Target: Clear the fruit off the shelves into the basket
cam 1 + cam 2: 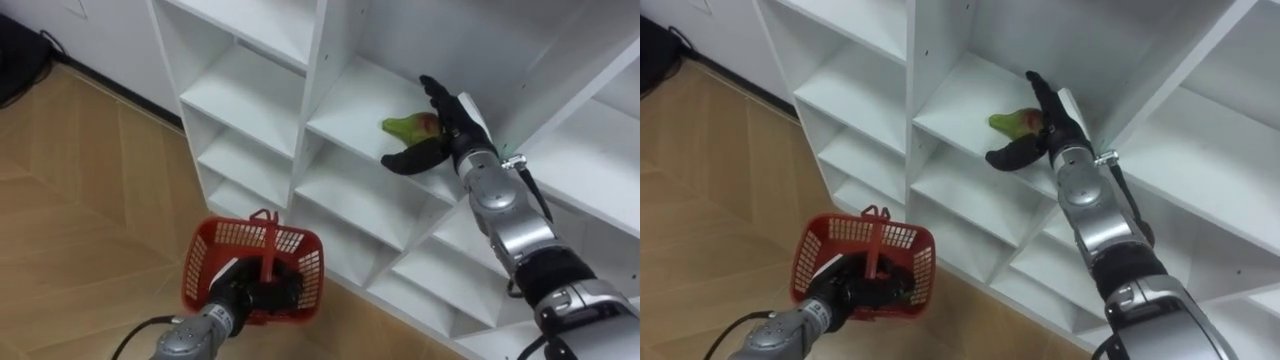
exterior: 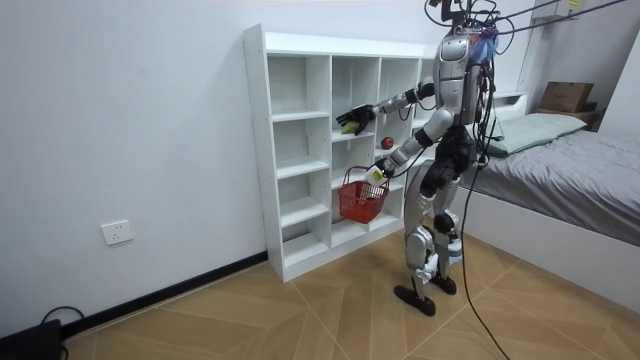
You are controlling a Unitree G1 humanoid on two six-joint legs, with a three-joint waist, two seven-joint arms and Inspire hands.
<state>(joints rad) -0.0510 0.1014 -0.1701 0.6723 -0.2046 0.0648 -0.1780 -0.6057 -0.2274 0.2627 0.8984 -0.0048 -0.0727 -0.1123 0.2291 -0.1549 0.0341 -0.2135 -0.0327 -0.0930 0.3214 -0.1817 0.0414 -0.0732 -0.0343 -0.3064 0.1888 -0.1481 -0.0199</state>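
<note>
Green fruit [image 1: 404,127] lies along the shelf [image 1: 350,100], tapered end pointing left.

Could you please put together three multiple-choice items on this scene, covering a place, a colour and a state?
1. Where does the green-and-red fruit lie?
A in the basket
B in the left hand
C on a shelf of the white shelf unit

2. What colour is the basket?
A blue
B red
C white

3. How is the right hand?
A open, fingers straight by the fruit
B a fist holding nothing
C shut on the basket's handle

Answers:
1 C: the fruit rests on a shelf board, right by the right hand.
2 B: the basket that the left hand grips by its handle is red.
3 A: the right hand's fingers reach straight over the fruit, with the thumb spread below it.
</note>
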